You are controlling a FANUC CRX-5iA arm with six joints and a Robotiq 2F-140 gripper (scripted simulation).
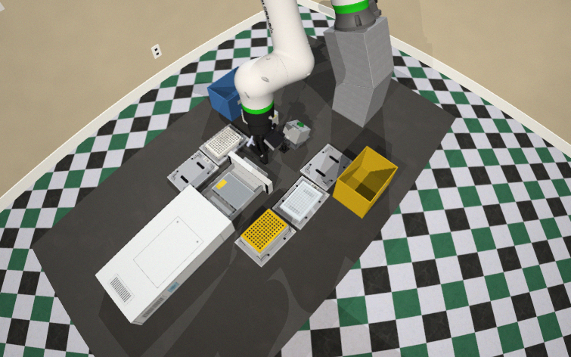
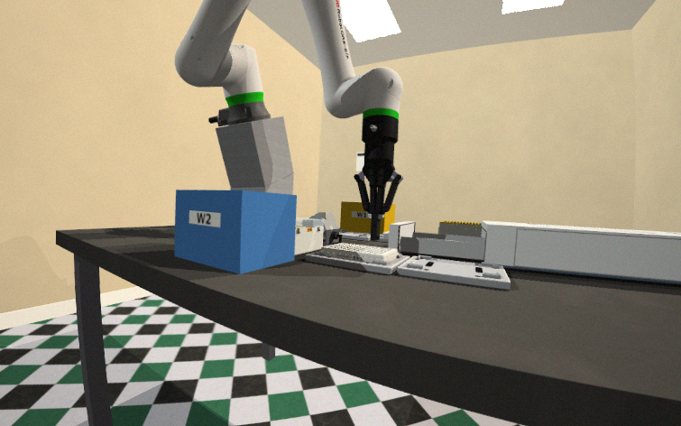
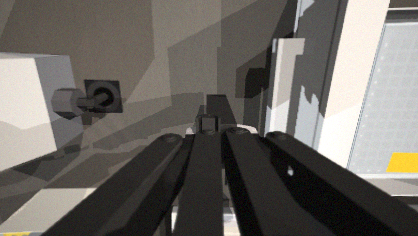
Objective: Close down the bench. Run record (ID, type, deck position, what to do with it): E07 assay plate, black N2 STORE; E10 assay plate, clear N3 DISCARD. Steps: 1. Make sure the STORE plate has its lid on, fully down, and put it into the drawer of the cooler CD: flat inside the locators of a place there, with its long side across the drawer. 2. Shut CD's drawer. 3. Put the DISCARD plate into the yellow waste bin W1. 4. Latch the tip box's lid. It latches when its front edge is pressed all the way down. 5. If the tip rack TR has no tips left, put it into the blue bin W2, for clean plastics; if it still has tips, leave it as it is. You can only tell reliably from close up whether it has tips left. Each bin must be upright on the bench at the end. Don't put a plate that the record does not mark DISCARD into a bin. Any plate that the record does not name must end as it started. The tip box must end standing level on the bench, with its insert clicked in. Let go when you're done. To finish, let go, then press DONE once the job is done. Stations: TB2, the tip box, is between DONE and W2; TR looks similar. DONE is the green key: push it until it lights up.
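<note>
Reads "W2" on the big blue open-top bin [image 2: 234,228] and "W1" (partly hidden) on the yellow bin [image 2: 354,214] in the exterior view only. Seen from the top: white cooler's open drawer [image 1: 233,190] holding a grey lidded plate [image 1: 233,188] with a yellow label, clear plate [image 1: 299,200] beside the yellow bin. Black two-finger gripper [image 2: 376,234], fingers pressed together on nothing, low just before the drawer's white front.

Matt dark bench [image 1: 100,230], glossy arm [image 1: 278,66] — smooth.
</note>
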